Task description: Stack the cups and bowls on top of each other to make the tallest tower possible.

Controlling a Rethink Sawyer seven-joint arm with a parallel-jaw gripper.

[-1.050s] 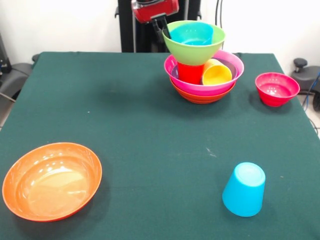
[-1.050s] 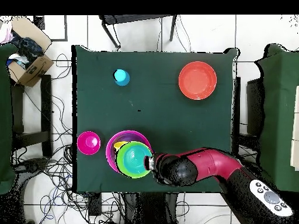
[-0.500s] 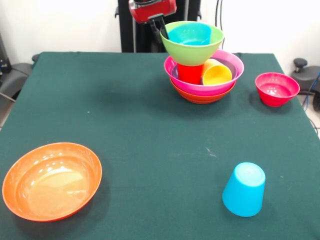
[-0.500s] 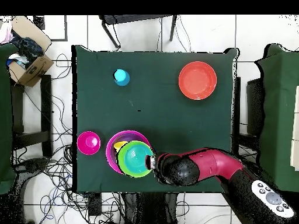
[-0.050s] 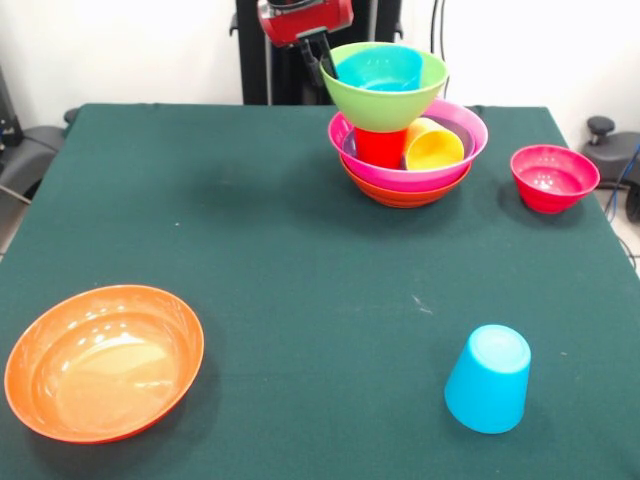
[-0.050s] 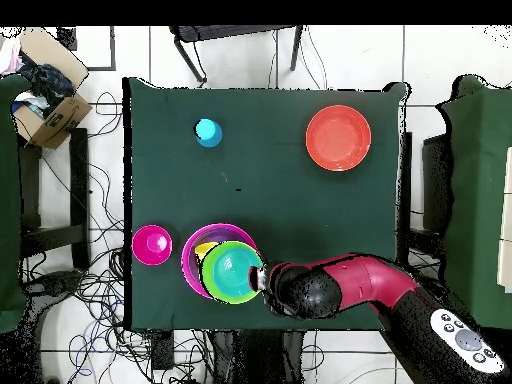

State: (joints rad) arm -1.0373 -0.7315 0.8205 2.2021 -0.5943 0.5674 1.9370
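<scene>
Lime green bowl [image 5: 383, 95] atop tower, rim pinched by gripper [image 5: 326, 62].

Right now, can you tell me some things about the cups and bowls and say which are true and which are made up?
1. The light blue cup stands upside down, alone on the table. True.
2. The lime green bowl holds a small blue bowl. True.
3. The yellow cup stands outside the magenta bowl. False: it lies tilted inside it, beside the red cup.
4. The crimson bowl is on the tower. False: it sits apart on the table.
5. The end effector is at the lime green bowl's rim. True.
</scene>
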